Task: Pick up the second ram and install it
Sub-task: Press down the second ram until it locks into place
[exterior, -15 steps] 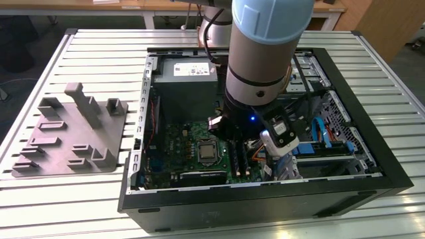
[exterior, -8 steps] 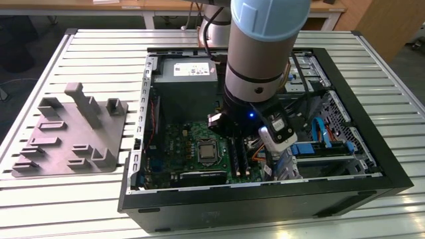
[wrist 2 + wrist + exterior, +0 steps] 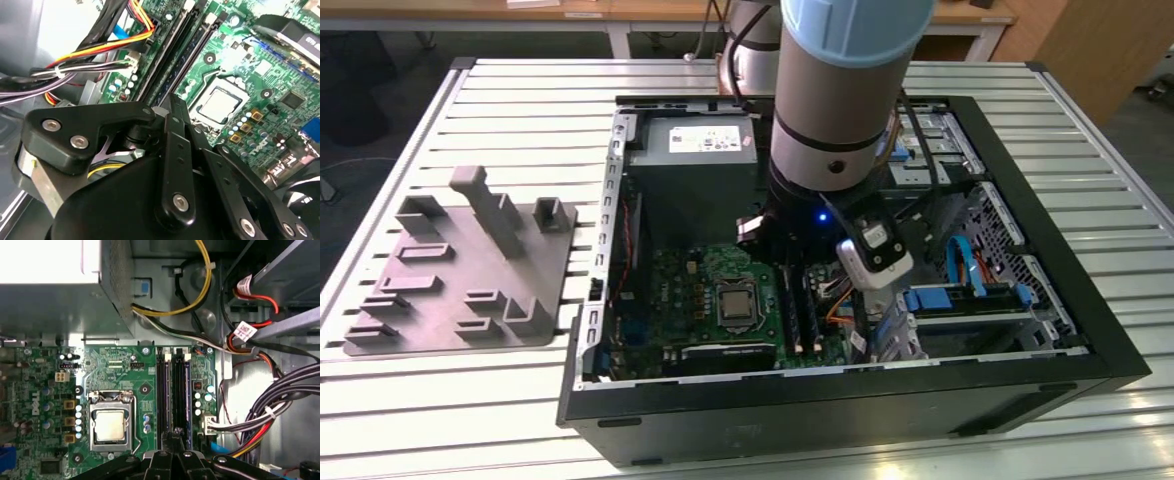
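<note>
I have the arm (image 3: 841, 100) reaching down into the open computer case (image 3: 1067, 250), which lies on its side on the slatted surface (image 3: 520, 100). The gripper (image 3: 172, 100) sits low over the memory slots on the green motherboard (image 3: 115, 370). In both wrist views its fingers (image 3: 175, 432) are drawn narrow, tips together, and I see nothing held between them.

The second ram (image 3: 186, 390) stands on edge in one of the long black slots, just beside the CPU socket (image 3: 110, 425). Its dark blue board runs the slot's length in the second wrist view (image 3: 187, 57). The gripper tips are at one end of that slot pair. I cannot tell whether they touch the stick's top edge, or whether the stick is fully seated.

Room is tight. The bundled cables (image 3: 280, 405), black, red and yellow, crowd the side of the slots away from the socket, and one connector (image 3: 209, 424) sits just beside the slot edge. The grey power supply (image 3: 694, 170) closes off the far end. The socket side is lower and more open.

Outside the case, at the exterior view's left, a grey parts fixture (image 3: 467, 260) lies well apart from the case wall.
</note>
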Action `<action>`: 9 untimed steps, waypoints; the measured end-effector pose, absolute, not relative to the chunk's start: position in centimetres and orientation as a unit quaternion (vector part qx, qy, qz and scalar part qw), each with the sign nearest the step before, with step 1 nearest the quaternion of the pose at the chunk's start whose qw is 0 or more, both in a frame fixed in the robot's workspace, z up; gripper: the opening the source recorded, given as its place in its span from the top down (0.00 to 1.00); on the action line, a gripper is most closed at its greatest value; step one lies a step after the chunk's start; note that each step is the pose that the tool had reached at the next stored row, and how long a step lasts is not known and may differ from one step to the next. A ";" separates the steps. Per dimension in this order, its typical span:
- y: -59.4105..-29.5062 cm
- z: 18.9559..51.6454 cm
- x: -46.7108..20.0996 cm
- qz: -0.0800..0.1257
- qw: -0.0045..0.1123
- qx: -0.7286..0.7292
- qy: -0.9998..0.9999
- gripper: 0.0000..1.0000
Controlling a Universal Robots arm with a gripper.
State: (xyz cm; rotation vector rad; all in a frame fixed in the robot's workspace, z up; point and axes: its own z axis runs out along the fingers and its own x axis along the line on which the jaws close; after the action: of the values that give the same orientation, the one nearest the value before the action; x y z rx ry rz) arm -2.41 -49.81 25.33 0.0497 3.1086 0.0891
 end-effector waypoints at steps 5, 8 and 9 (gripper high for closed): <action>-49.8 25.5 -2.4 0.029 0.016 0.016 0.999 0.90; -49.8 25.5 -2.4 0.029 0.016 0.016 0.999 0.90; -49.8 25.5 -2.4 0.029 0.016 0.016 0.999 0.90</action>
State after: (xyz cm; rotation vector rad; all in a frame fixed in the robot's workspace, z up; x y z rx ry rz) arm -2.41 -49.80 25.54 0.0499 3.1085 0.0892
